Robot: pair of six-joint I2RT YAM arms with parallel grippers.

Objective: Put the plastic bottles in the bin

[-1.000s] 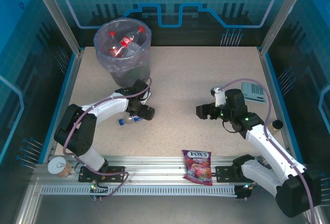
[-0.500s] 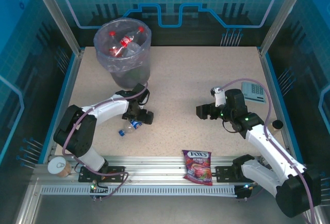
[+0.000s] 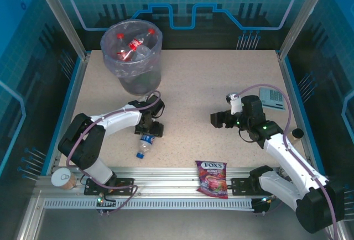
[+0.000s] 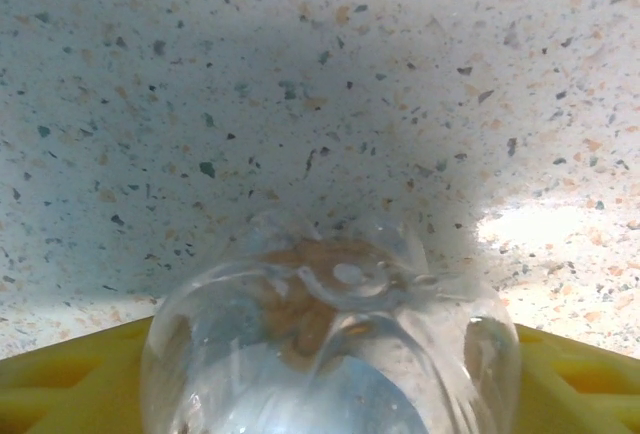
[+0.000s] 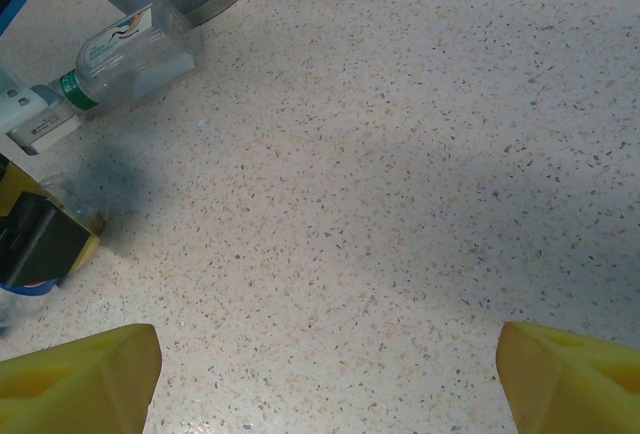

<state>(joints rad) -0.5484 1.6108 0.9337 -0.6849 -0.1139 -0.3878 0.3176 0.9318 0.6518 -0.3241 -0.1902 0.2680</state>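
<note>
Blue-labelled bottle [image 3: 144, 145] lies flat, cap pointing nearward, slightly left.

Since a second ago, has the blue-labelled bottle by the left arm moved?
Yes. In the top view the blue-labelled bottle has swung round and slid toward the near edge, farther from the bin and closer to the candy bag.

A round grey bin [image 3: 145, 79], lined with a lilac bag, is seen at the far left of the table [image 3: 221, 85]. Clear bottles [image 3: 133, 45] with red caps and labels are piled inside it. A blue-labelled bottle [image 3: 145, 142] is laid on its side nearer, cap towards the near edge. A green-capped bottle [image 5: 135, 54] is laid just beside the bin's base.
</note>
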